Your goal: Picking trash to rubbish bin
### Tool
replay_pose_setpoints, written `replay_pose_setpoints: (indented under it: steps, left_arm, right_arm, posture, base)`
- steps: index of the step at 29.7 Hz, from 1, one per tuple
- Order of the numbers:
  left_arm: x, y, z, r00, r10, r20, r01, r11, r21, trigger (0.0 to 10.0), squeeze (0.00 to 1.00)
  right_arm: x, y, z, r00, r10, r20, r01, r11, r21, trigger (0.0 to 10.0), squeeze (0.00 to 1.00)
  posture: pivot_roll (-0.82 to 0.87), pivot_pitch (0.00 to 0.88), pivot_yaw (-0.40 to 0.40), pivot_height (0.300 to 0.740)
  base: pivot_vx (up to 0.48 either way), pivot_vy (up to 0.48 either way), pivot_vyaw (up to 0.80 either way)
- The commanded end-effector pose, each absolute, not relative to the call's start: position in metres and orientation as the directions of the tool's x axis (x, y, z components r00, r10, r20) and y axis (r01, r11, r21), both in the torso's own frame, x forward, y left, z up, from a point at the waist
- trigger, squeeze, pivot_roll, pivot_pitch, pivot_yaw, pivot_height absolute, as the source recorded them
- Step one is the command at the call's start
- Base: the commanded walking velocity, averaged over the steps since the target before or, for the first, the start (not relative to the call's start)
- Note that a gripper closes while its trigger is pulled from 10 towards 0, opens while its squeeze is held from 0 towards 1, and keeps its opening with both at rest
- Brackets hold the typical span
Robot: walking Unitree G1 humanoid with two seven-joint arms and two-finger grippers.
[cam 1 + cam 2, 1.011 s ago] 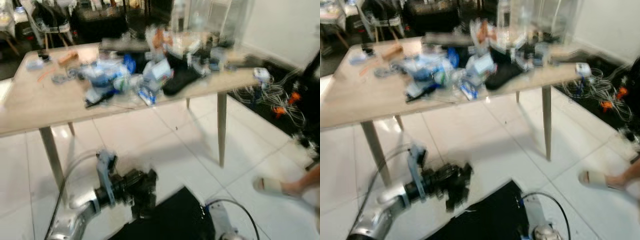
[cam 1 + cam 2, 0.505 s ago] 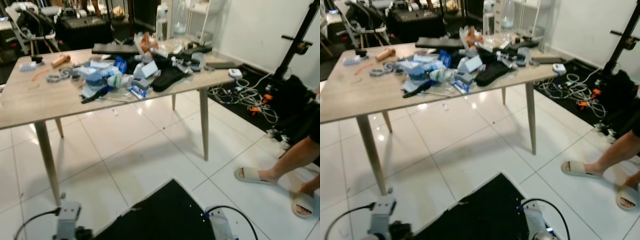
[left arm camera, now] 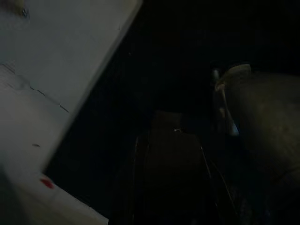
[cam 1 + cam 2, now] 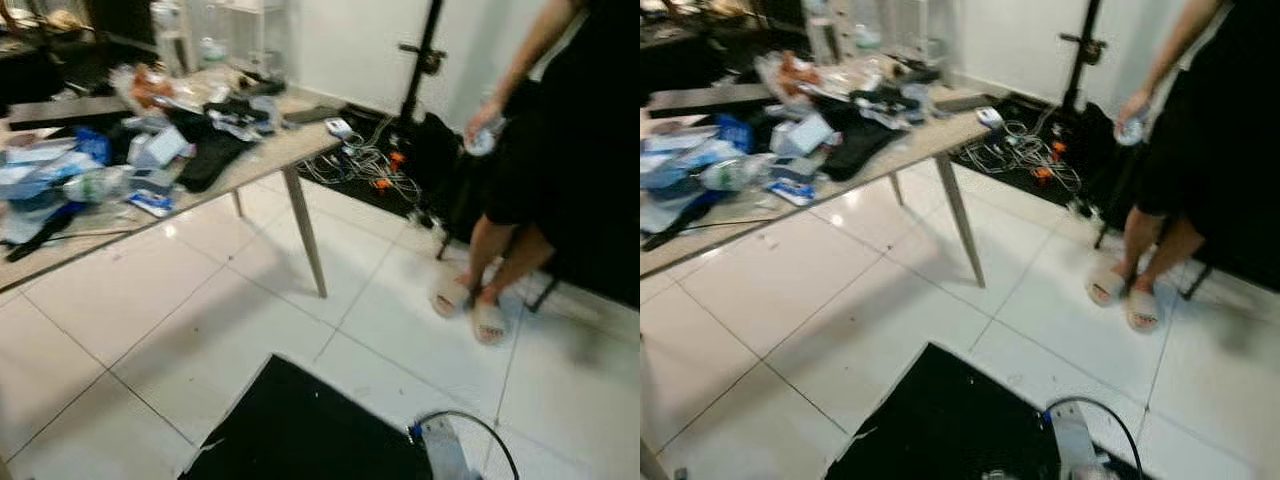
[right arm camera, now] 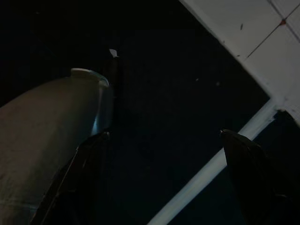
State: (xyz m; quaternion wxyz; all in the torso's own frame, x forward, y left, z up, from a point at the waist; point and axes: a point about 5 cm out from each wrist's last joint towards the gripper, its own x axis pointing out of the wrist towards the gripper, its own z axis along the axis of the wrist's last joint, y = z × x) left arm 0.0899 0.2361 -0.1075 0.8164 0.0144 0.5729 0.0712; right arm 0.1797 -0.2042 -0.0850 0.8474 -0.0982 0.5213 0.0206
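No writing I can read. My right gripper (image 5: 164,178) hangs wide open, empty, over the black mat (image 4: 310,430) — left gripper too dark to judge. Trash (image 4: 90,185) clutters the table (image 4: 265,155).

Head views bright but smeared; wrist views nearly black.

My two eye views are evenly lit, with soft glare patches on the white floor tiles (image 4: 150,310) near the table (image 4: 270,150). Everything is motion-blurred: the clutter on the table and the person (image 4: 1200,130) at right have soft edges. The black mat (image 4: 950,420) reads as a flat dark patch. My left wrist view is deep in shade and murky; in my right wrist view the right gripper (image 5: 164,178) shows as a dim silhouette, fingers spread apart, against the black mat.
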Motion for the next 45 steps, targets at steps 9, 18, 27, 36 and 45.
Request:
replay_pose_setpoints:
  steps: [9, 18, 27, 36, 45]
  left_arm:
    - [0.093, 0.241, -0.106, 0.347, 0.211, -0.914, -0.151, 0.974, 0.168, 10.0, 0.0]
    - [0.083, 0.246, -0.107, 0.317, 0.26, -0.912, -0.19, 0.96, 0.207, 10.0, 0.0]
    - [0.085, 0.242, -0.108, 0.313, 0.256, -0.915, -0.198, 0.959, 0.201, 10.0, 0.0]
    - [0.094, 0.247, -0.104, 0.334, 0.277, -0.901, -0.203, 0.954, 0.219, 10.0, 0.0]
    - [0.075, 0.256, -0.106, 0.29, 0.316, -0.903, -0.242, 0.938, 0.25, 10.0, 0.0]
  right_arm:
    - [0.199, -0.193, -0.077, 0.488, -0.03, -0.872, -0.204, 0.968, -0.147, 10.0, 0.0]
    - [0.191, -0.19, -0.082, 0.456, -0.018, -0.89, -0.254, 0.955, -0.15, 10.0, 0.0]
    - [0.187, -0.203, -0.082, 0.446, -0.055, -0.893, -0.217, 0.962, -0.168, 10.0, 0.0]
    - [0.199, -0.188, -0.078, 0.47, -0.016, -0.883, -0.237, 0.961, -0.144, 10.0, 0.0]
    - [0.196, -0.187, -0.08, 0.462, -0.012, -0.887, -0.251, 0.957, -0.144, 10.0, 0.0]
  posture:
    - [0.07, 0.016, 0.013, 0.74]
    - [0.08, 0.0, -0.009, 0.74]
    - [0.09, 0.0, -0.013, 0.74]
    - [0.12, 0.0, -0.018, 0.74]
    - [0.13, 0.0, -0.019, 0.74]
  base:
    - [0.0, 0.0, -0.78]
    - [0.0, 0.0, -0.78]
    - [0.0, 0.0, -0.78]
    - [0.0, 0.0, -0.78]
    - [0.0, 0.0, -0.78]
